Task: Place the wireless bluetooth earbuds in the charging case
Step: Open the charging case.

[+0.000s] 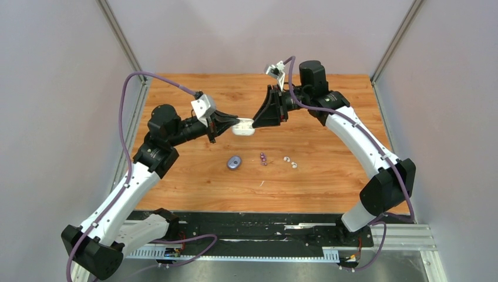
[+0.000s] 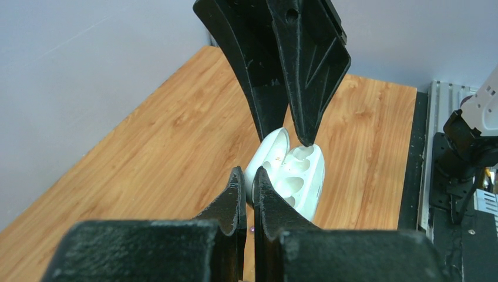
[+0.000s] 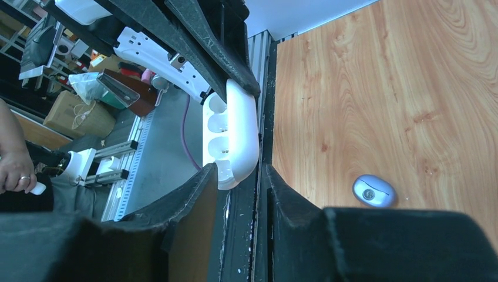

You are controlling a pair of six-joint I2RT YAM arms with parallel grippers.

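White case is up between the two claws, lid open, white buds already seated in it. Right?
No. The white case has empty sockets in the left wrist view; the white buds lie on the table in the top view. The rest holds: it is up between left claw and right claw, lid open.

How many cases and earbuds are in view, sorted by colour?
White case: 1
Bluish case: 1
White earbuds: 2
Purple earbuds: 2
Total: 6
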